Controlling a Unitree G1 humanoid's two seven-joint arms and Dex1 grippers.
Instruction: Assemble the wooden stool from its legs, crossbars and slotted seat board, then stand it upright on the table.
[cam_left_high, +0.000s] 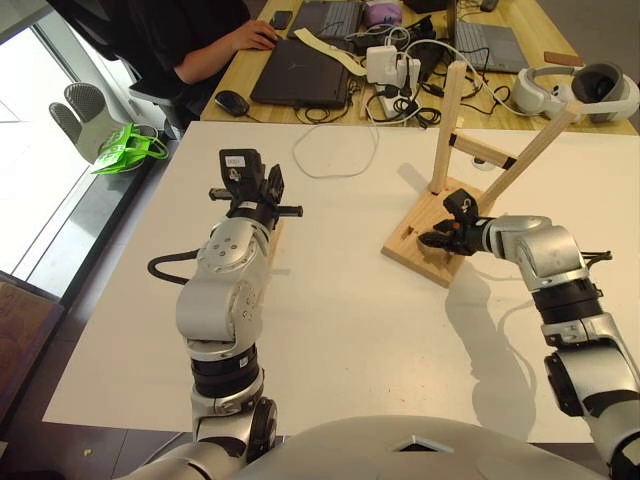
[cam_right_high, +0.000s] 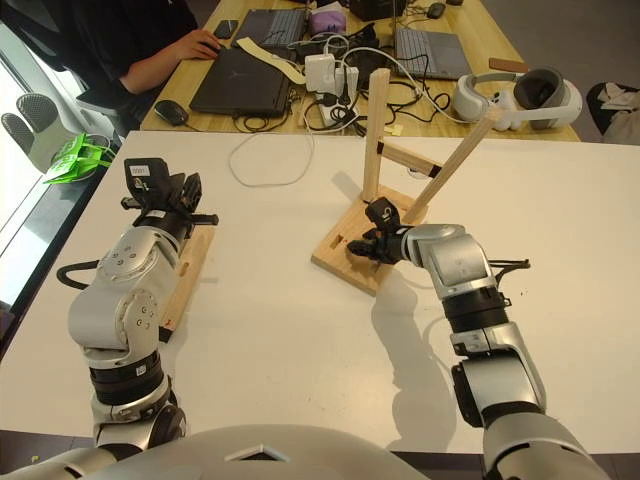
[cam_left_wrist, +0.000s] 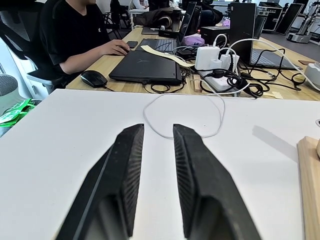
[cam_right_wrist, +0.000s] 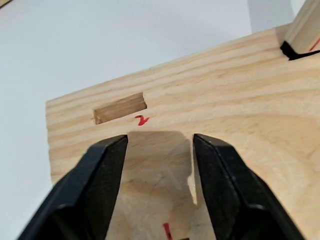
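The slotted seat board (cam_left_high: 412, 248) lies flat on the white table. Two legs rise from it, one upright (cam_left_high: 447, 120) and one leaning right (cam_left_high: 530, 155), joined by a crossbar (cam_left_high: 484, 150). My right gripper (cam_left_high: 440, 240) hovers open just over the board, its fingers either side of bare wood near an empty slot (cam_right_wrist: 120, 107). Over the table's left part my left gripper (cam_right_high: 190, 190) is held open with nothing in it, its fingers (cam_left_wrist: 125, 170) close together. A second wooden leg piece (cam_right_high: 190, 270) lies on the table beneath the left arm, partly hidden.
A white cable loop (cam_left_high: 335, 150) lies on the table behind the two arms. The wooden desk (cam_left_high: 240, 95) at the back carries laptops, a power strip (cam_left_high: 392, 65) and a headset (cam_left_high: 590, 90), with a person resting a hand there. The white table (cam_left_high: 340, 340) is bare in front.
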